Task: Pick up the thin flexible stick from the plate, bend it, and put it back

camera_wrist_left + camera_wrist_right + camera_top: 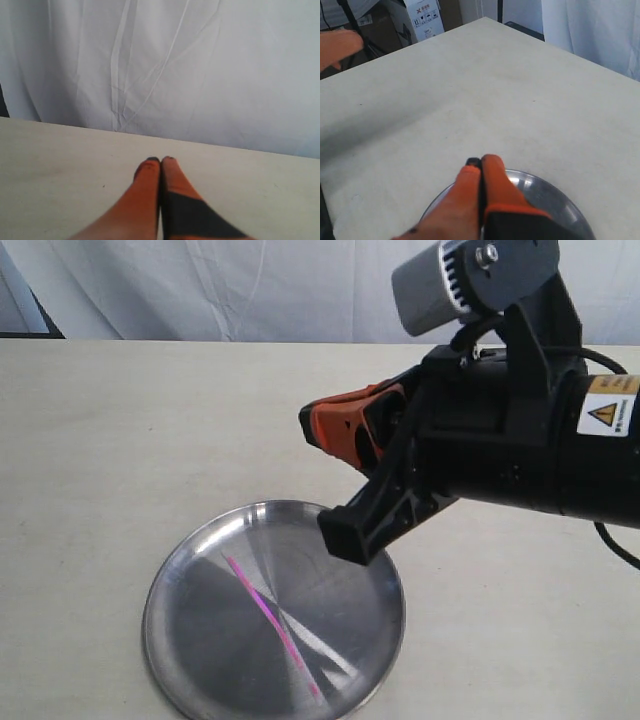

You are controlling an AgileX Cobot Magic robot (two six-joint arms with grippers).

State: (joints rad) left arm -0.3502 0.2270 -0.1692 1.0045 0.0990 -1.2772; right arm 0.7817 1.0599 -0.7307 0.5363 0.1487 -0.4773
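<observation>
The thin pink stick (pixel 270 615) lies slantwise on the round steel plate (pixel 190 660) near the table's front edge. My right gripper (pixel 308 422) hovers above the plate's far rim, its orange fingers pressed together with nothing between them. In the right wrist view the shut right gripper (pixel 480 161) covers the middle of the plate (pixel 560 200), and the stick is hidden there. My left gripper (pixel 161 160) is shut and empty over bare table; it is outside the exterior view.
The pale table (pixel 150 440) stretches around the plate, with a white curtain (pixel 175 65) behind its far edge. Cardboard boxes (pixel 422 17) stand beyond the table. An orange blur (pixel 340 45) shows at one edge of the right wrist view.
</observation>
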